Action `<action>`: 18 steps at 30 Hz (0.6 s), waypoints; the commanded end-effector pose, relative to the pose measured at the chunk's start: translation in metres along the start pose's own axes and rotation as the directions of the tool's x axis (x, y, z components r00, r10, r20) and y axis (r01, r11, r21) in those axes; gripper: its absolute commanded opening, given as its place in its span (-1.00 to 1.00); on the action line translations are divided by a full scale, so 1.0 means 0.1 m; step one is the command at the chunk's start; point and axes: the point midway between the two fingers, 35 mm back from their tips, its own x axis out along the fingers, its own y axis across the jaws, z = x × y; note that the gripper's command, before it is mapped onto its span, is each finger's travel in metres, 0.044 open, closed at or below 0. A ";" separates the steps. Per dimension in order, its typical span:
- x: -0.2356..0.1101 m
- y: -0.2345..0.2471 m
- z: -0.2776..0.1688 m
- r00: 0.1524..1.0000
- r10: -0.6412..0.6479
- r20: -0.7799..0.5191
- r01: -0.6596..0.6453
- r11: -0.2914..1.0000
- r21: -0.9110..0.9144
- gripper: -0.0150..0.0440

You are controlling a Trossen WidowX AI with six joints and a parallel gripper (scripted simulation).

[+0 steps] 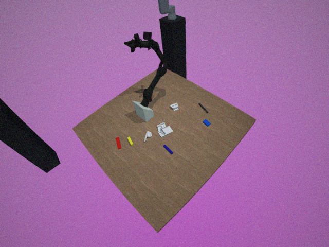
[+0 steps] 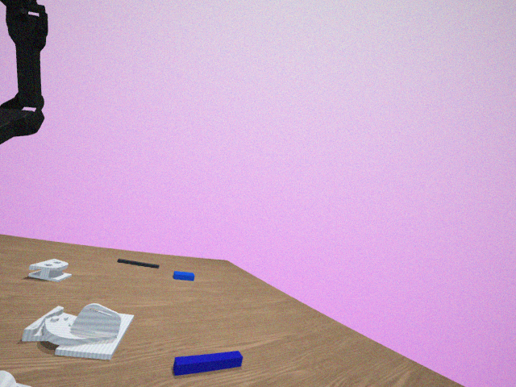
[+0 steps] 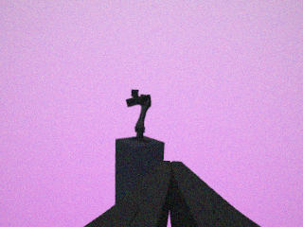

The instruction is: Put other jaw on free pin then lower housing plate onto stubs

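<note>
My gripper point(image 1: 125, 43) point(image 3: 169, 170) is shut and empty, raised high above the back left of the table in the top view, far from the parts. The white base point(image 1: 167, 130) point(image 2: 84, 352) lies on the table with a raised curved wall and a white part on its left side; I cannot tell clearly where the seated jaw ends. A loose white jaw point(image 1: 149, 134) point(image 2: 6, 379) lies on the table to the left of the base. The white housing plate point(image 1: 174, 106) point(image 2: 49, 264) with two holes stands apart, behind the base. The pins are too small to tell apart.
A red block point(image 1: 118, 142), yellow block point(image 1: 130, 140), navy bar point(image 1: 168, 149) point(image 2: 207, 363), blue block point(image 1: 206, 122) point(image 2: 183, 276) and black bar point(image 1: 203, 108) point(image 2: 138, 263) lie around the parts. The grey arm mount point(image 1: 143, 112) stands left of them. A dark pillar point(image 1: 173, 45) point(image 3: 138, 165) rises behind the table.
</note>
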 end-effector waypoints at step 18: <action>0.28 2.06 -0.23 0.886 0.439 -0.149 -0.461 0.866 -0.191 -0.49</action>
